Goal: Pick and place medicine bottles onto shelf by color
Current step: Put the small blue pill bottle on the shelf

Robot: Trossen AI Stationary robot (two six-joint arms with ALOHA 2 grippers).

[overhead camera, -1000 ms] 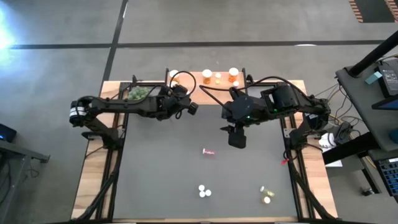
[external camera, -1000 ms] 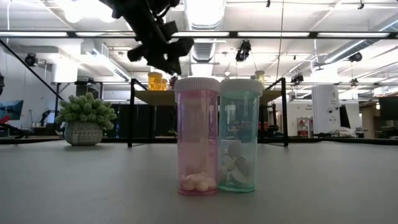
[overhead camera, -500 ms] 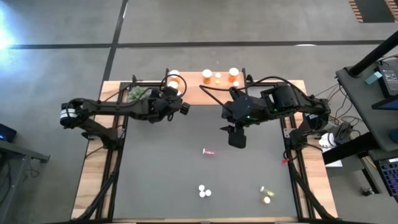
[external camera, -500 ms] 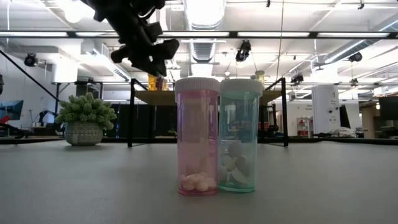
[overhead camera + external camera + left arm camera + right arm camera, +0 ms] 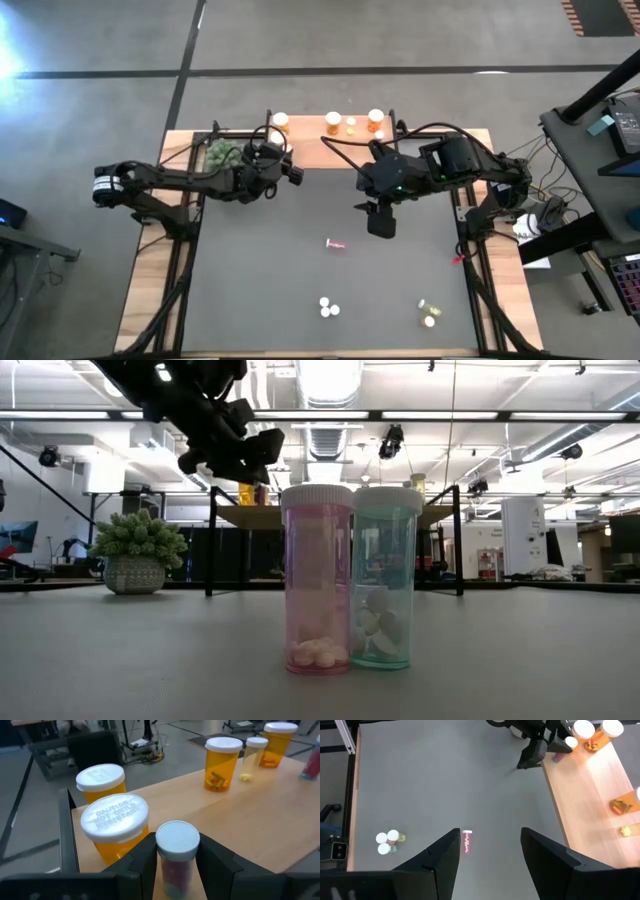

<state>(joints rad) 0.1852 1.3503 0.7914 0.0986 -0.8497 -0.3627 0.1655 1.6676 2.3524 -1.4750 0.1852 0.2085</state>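
The light-wood shelf [image 5: 340, 145] stands at the mat's far edge, with several orange white-capped bottles [image 5: 223, 757] on top. My left gripper [image 5: 177, 847] is at the shelf's left end [image 5: 277, 152], shut on a small white-capped bottle with a pinkish body [image 5: 177, 837], beside two orange bottles [image 5: 115, 822]. My right gripper [image 5: 487, 850] hangs open and empty above a pink bottle [image 5: 466, 841] that lies on its side on the mat [image 5: 336, 244]. My left gripper pinches the small bottle's body just below its cap [image 5: 176, 865] between its two fingers, one on each side. The fingers come about level from the table's near side. The bottle stands upright; the fingers hide its base, so I cannot tell whether it rests on the shelf.
A pink and a teal bottle [image 5: 318, 580] stand together near the mat's front [image 5: 327, 307]. Yellow-green bottles [image 5: 428, 312] lie at the front right. A green spiky plant [image 5: 222, 152] sits left of the shelf, close to my left arm.
My left gripper has gone toward the table's left edge along the shelf, carrying the small bottle upright. My right arm has kept still.
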